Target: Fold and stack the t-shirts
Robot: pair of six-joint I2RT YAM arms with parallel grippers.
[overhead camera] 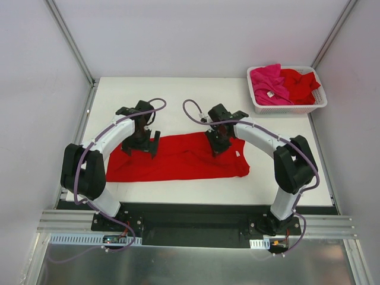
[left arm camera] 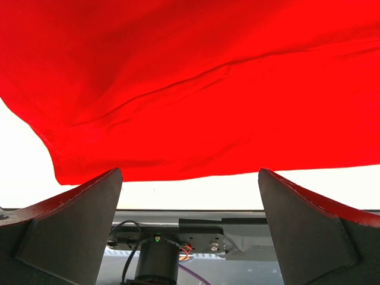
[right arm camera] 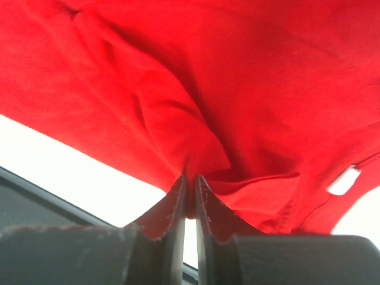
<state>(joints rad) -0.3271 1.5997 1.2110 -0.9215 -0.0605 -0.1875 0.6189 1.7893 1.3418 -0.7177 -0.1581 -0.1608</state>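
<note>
right claw first: it is pinched tight on a ridge of the red t-shirt, close to the neck end where a small white label shows. the cloth bunches up into the closed fingers. that grip reads as the anchor for a fold, since the neck edge is the part you need to carry across. your left claw hangs over the far-left part of the same shirt with its jaws spread wide and nothing between them. its wrist view shows red cloth and a strip of white table between the fingers, so it looks lined up to come down on the cloth.

the shirt lies spread wide across the middle of the table, between your two arms, already folded lengthwise into a long strip. the other t-shirts, a magenta-pink one and a red one, sit heaped in the white basket at the far right corner, well apart. you look to be partway through the folding. get the left side gripped before you lift, or the cloth will likely drag unevenly.
</note>
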